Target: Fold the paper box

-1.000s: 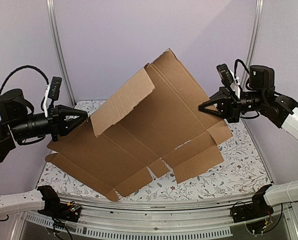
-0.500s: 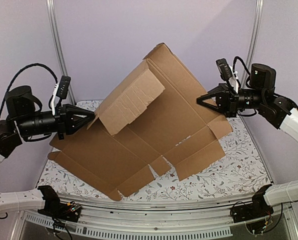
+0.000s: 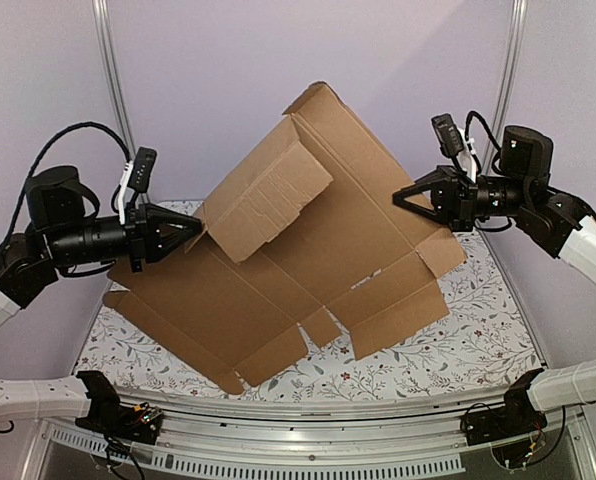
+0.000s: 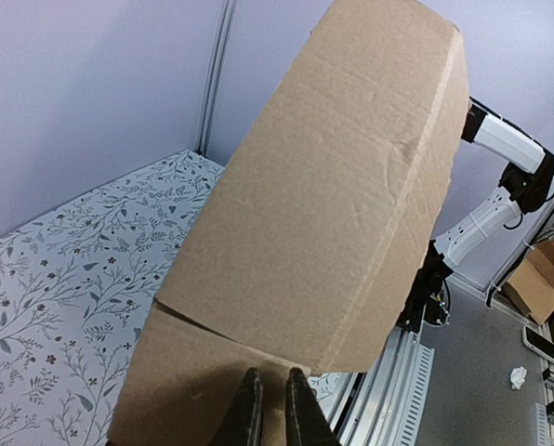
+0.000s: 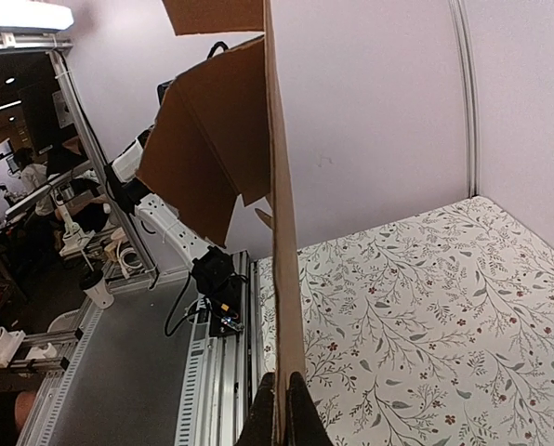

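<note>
Top view: paper box point(image 3: 318, 220) is hanging tilted over the table point(image 3: 478, 340), with the right gripper point(image 3: 398, 197) clamping its right edge.
Left wrist: left gripper point(image 4: 274, 379) is sitting nearly closed at the raised flap; grip unclear, so the flap risks springing back.
Right wrist: the pinch is shallow, so the sheet risks slipping.

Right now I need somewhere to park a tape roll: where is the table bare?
Bare table shows at the near right, between the rail and the lower flap of the box, and in a strip at the near left. The middle is crowded: the tilted box spans it.
</note>
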Robot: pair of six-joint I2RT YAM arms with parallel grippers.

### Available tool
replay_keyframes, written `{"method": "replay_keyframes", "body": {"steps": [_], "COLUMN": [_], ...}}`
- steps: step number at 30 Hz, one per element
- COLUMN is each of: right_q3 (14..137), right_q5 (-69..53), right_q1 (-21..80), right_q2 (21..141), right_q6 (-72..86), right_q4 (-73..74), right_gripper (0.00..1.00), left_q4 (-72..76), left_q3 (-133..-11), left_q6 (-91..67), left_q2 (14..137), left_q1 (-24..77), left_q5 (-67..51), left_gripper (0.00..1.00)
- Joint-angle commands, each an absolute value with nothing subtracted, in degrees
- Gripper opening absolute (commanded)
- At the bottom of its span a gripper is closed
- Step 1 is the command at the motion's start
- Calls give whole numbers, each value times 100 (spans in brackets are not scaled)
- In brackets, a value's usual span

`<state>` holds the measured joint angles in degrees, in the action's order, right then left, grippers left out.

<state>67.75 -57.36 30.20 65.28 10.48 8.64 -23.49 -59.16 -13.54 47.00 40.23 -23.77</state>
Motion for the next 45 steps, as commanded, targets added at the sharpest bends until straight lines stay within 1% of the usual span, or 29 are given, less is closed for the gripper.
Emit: {"method": "replay_keyframes", "body": {"steps": [1, 8, 15, 20, 27, 36, 45], "right_q3": [6999, 7057, 7012, 6985, 6943, 6807, 6701], "right_q5": [-5713, -5708, -5683, -5508, -5410, -5192, -4972], "right_q1": [3119, 3271, 3317, 3317, 3335, 3413, 3460], "right_q2": [6475, 6430, 6248, 6193, 6255, 6284, 6240], "right_q6": [1323, 1419, 1428, 1328, 1093, 620, 96], "right_q4": [364, 348, 377, 600, 826, 1411, 2033], "right_gripper": [0, 0, 0, 0, 0, 0, 0], "left_q4": [-2334, -2298, -2243, -2121, -1881, -1343, -1189], "left_q3": [-5794, -5801, -5697, -5645, -5745, -6120, -6270], "left_q6": [-1359, -1315, -1207, -1332, -1620, -1966, -2055], "left_q2": [4840, 4975, 4937, 4828, 4614, 4528, 4539], "left_q1": [4018, 4023, 4017, 4021, 4019, 4017, 4017], "left_q5": [-2532, -2396, -1983, -2065, -2107, -2129, -1448], "left_gripper": [10, 9, 9, 10, 22, 30, 37]}}
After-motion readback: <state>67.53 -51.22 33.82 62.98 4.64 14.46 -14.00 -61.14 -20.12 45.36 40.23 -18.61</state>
